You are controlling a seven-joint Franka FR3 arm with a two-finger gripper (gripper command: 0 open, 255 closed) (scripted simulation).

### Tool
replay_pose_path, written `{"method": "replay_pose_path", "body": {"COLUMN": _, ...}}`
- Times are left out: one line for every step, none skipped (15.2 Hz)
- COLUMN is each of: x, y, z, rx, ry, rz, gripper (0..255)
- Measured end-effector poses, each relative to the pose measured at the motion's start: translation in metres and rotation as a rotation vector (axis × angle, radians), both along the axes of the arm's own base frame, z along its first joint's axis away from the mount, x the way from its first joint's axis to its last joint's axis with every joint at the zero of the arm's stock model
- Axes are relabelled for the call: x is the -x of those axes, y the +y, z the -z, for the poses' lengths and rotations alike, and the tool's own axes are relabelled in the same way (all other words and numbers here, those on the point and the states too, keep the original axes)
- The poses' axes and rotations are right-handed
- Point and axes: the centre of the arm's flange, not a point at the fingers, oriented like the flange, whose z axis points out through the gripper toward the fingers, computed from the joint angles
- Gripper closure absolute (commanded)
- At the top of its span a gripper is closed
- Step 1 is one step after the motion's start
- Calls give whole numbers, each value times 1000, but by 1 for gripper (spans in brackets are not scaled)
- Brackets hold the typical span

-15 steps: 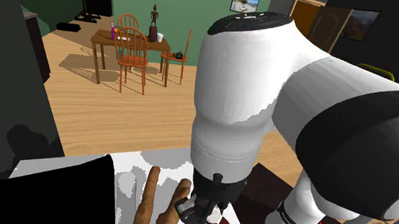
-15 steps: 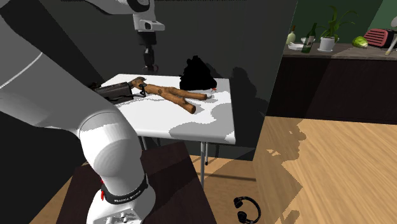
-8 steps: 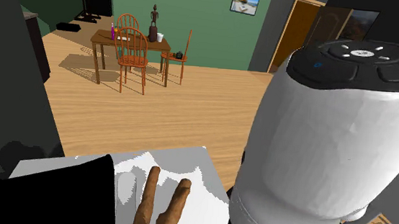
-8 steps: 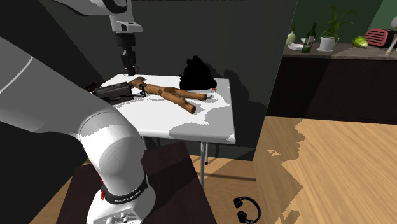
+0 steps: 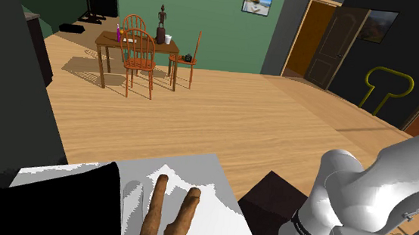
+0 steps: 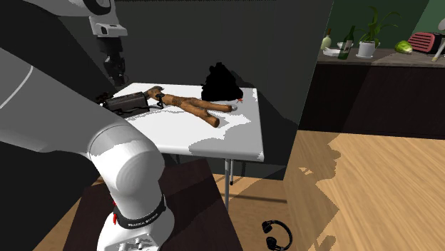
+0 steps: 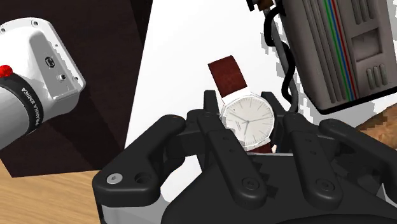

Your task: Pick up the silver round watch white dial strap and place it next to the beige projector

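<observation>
Both fingers of the end effector are clamping the watch by its round silver case, with the white dial facing the wrist camera and the dark red strap sticking out past the fingertips. In the second exterior view the end effector is hanging well above the bench, over the end where the projector is lying. So I'm reading this as the carry step: pick done, place not yet done. In the wrist view the projector is showing as a grey ribbed case with coloured stripes, and bare bench is lying just beside it under the watch. The next move is calling for a descent onto that bare patch, keeping clear of the black cable dangling off the projector's corner and of the wooden piece, then releasing. The far half of the strap is hiding behind the finger bodies. The projector is getting cut off by the wrist view's edge, so its full footprint is unclear. From the second exterior view I cannot tell the watch from the black fingers. A black shape is covering part of the bench in the shoulder view.
</observation>
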Motion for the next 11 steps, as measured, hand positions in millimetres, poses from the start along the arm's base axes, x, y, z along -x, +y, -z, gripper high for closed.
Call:
{"method": "replay_pose_path", "body": {"x": 12, "y": 0, "z": -1, "rx": 0, "ry": 0, "rz": 0, "gripper": 255}}
{"method": "replay_pose_path", "body": {"x": 26, "y": 5, "z": 0, "rx": 0, "ry": 0, "rz": -1, "gripper": 255}}
{"method": "replay_pose_path", "body": {"x": 39, "y": 7, "z": 0, "rx": 0, "ry": 0, "rz": 0, "gripper": 255}}
{"method": "replay_pose_path", "body": {"x": 52, "y": 9, "z": 1, "rx": 0, "ry": 0, "rz": 0, "gripper": 255}}
{"method": "replay_pose_path", "body": {"x": 63, "y": 11, "z": -1, "rx": 0, "ry": -1, "rz": 0, "gripper": 255}}
{"method": "replay_pose_path", "body": {"x": 74, "y": 15, "z": -2, "rx": 0, "ry": -1, "rz": 0, "gripper": 255}}
{"method": "replay_pose_path", "body": {"x": 87, "y": 18, "z": -2, "rx": 0, "ry": 0, "rz": 0, "gripper": 255}}
{"method": "replay_pose_path", "body": {"x": 99, "y": 21, "z": -2, "rx": 0, "ry": 0, "rz": 0, "gripper": 255}}
{"method": "replay_pose_path", "body": {"x": 113, "y": 23, "z": -1, "rx": 0, "ry": 0, "rz": 0, "gripper": 255}}
{"method": "replay_pose_path", "body": {"x": 128, "y": 26, "z": 0, "rx": 0, "ry": 0, "rz": 0, "gripper": 255}}
{"method": "replay_pose_path", "body": {"x": 139, "y": 27, "z": 0, "rx": 0, "ry": -1, "rz": 0, "gripper": 255}}
